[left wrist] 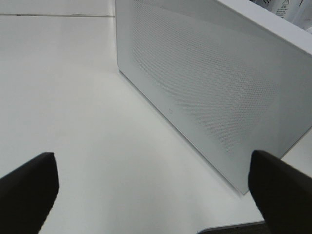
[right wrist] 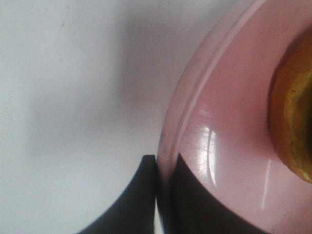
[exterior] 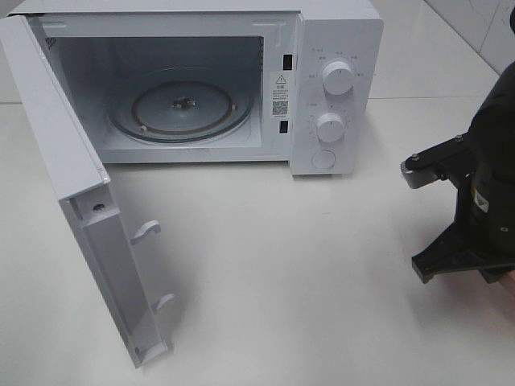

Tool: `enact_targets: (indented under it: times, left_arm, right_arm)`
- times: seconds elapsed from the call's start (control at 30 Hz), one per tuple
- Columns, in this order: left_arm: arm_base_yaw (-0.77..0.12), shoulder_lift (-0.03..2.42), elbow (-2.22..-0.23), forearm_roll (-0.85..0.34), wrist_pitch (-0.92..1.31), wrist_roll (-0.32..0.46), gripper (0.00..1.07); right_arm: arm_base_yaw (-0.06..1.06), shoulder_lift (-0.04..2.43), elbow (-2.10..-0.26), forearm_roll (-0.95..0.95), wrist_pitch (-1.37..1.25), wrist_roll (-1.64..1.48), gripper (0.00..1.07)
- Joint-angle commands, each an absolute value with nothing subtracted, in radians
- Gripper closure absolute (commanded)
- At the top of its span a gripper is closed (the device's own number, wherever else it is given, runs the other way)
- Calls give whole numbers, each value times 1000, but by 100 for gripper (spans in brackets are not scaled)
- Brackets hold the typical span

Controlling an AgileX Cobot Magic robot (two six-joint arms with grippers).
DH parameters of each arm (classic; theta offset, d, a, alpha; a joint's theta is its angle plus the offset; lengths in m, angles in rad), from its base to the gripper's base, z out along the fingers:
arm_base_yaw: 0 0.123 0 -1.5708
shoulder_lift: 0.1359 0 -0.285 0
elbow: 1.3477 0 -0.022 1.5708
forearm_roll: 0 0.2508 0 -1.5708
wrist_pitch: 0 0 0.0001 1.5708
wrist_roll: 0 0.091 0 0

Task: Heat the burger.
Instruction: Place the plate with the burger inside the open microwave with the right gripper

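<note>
Right claw (right wrist: 163, 163) pinches the rim of the round pink plate (right wrist: 219, 122), the glossy golden-brown burger (right wrist: 292, 112) sitting on it. Left claw (left wrist: 151, 168) gapes empty. The white microwave (exterior: 338, 96) stands open. Next, likely: carry the plate level onto the glass turntable (exterior: 181, 108).

Bright diffuse light, soft shadows, blurred close-up

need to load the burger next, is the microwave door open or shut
Open. The microwave door is swung wide to the left, leaving the cavity exposed with its glass turntable bare.
</note>
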State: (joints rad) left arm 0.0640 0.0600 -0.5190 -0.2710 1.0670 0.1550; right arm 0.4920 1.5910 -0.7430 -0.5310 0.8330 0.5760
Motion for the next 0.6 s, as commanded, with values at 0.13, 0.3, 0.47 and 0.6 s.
enact_targets:
  times: [0.13,0.3,0.47,0.6]
  left_arm:
    - [59,58,-517,-268,1065,155,9]
    - [59,58,-517,-268,1065,155,9]
    - [59,58,-517,-268,1065,155,9]
    - [59,58,-517,-268,1065,155,9]
  right_arm:
    - [518,1583,-701,-585,872,576,107]
    - [518,1569,-667,-590,865,576,107]
    - [518,1502,-610,-591,840,577,107]
    - [518,1436,-568,-612,842,576,107]
